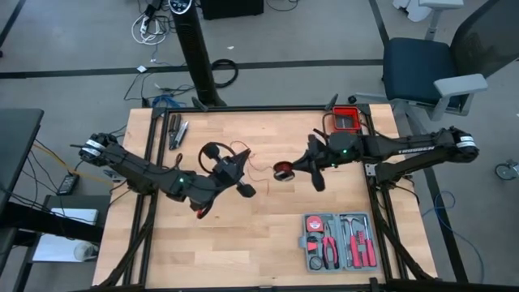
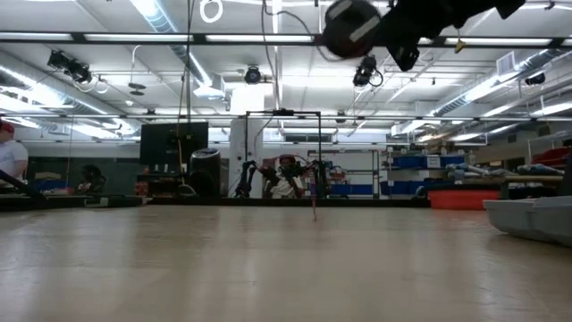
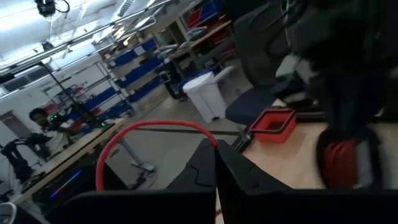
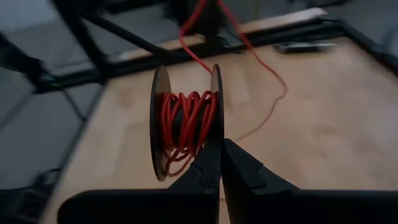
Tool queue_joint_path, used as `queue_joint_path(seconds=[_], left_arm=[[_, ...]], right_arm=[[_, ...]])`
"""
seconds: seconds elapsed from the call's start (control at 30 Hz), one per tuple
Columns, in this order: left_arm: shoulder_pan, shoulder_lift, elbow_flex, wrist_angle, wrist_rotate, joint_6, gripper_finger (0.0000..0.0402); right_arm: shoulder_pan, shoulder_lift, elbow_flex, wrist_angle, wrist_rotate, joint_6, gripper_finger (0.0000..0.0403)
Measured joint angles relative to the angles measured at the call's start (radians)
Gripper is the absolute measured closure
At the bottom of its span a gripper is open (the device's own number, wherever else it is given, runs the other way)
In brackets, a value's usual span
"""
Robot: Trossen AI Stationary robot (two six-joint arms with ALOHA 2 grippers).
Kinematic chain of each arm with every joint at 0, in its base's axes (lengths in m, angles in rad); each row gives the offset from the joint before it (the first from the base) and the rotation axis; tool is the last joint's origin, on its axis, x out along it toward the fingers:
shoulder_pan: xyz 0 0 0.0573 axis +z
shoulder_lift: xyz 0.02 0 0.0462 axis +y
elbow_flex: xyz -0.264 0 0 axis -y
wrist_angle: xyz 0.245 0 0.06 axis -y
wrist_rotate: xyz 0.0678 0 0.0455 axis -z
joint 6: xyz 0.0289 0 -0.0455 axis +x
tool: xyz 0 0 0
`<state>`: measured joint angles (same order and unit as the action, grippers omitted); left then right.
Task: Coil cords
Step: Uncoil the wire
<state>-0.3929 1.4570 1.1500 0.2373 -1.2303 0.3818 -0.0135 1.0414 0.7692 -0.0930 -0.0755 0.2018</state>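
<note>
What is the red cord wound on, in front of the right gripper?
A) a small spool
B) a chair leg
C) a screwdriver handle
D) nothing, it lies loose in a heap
A: the right wrist view shows the cord wrapped between the two discs of a spool.

The pale wooden desk (image 2: 268, 268) stretches flat across the lower half of the picture. A thin red cord (image 2: 314, 211) stands as a short thread-like upright at its far middle. A grey plastic tool case (image 2: 536, 219) sits at the right edge. Dark robot arm parts (image 2: 393, 22) hang in from the top right. Beyond lies a workshop with blue shelf bins (image 2: 411, 163) and a person (image 2: 11, 159) at the far left.
</note>
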Motion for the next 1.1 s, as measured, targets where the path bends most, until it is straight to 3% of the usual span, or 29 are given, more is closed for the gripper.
queue_joint_path(seconds=[0.13,0.23,0.43,0.57,0.7,0.87,1.1], left_arm=[[0.007,0.0,0.0,-0.075,0.019,-0.054,0.04],[0.01,0.0,0.0,-0.128,0.095,-0.106,0.04],[0.035,0.006,-0.008,-0.17,0.491,-0.233,0.04],[0.036,0.015,-0.011,-0.203,0.727,-0.32,0.04],[0.035,0.023,-0.011,-0.219,0.875,-0.385,0.04],[0.03,0.024,-0.011,-0.221,0.902,-0.419,0.04],[0.03,0.041,-0.01,-0.221,0.7,-0.46,0.0399]], right_arm=[[0.0,-0.045,0.0,0.034,-0.059,0.007,0.0401],[0.0,-0.083,0.0,0.076,-0.075,0.006,0.0401],[0.0,-0.159,0.0,0.16,-0.044,-0.071,0.0401],[0.001,-0.192,0.0,0.229,0.087,-0.124,0.0401],[0.004,-0.194,0.0,0.254,0.234,-0.18,0.0401],[0.003,-0.139,0.0,0.304,0.329,-0.222,0.0401],[-0.015,-0.034,0.0,0.343,0.367,-0.266,0.0401]])
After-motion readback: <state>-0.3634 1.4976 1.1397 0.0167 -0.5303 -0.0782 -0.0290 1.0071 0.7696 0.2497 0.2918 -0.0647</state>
